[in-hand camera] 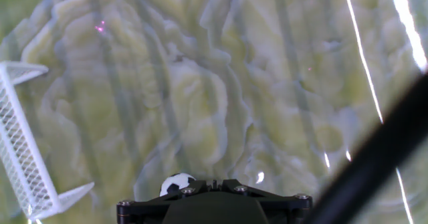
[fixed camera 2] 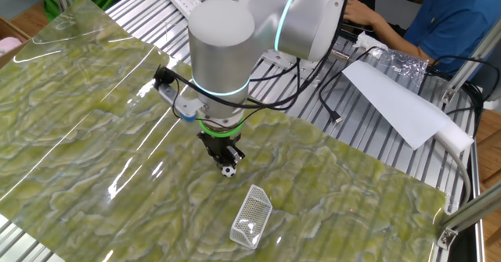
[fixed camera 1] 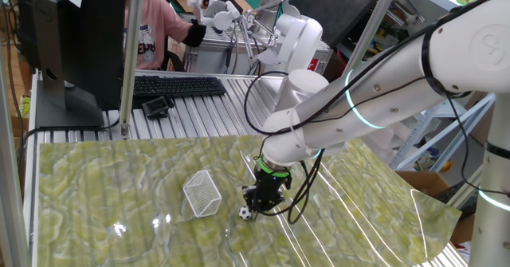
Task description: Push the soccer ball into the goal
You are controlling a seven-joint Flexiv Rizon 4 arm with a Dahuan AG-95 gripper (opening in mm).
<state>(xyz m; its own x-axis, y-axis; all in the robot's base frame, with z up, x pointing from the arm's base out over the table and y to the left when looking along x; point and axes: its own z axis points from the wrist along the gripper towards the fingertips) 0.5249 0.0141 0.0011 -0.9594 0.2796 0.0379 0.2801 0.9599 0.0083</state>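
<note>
The soccer ball [fixed camera 1: 245, 213] [fixed camera 2: 228, 170] [in-hand camera: 175, 183] is a tiny white ball with black patches, resting on the green patterned mat. My gripper [fixed camera 1: 256, 198] [fixed camera 2: 225, 157] [in-hand camera: 210, 183] is shut and empty, its black tips right against the ball. The goal [fixed camera 1: 202, 193] [fixed camera 2: 252, 215] [in-hand camera: 25, 150], a small white frame with mesh netting, lies a short way from the ball. In the hand view it is at the left edge and the ball peeks out at the left of the tips.
A black cable [in-hand camera: 374, 157] crosses the hand view at the right. A monitor [fixed camera 1: 68, 36], keyboard [fixed camera 1: 177, 85] and a person sit behind the mat. White paper [fixed camera 2: 399, 98] lies on the metal slats beside the mat.
</note>
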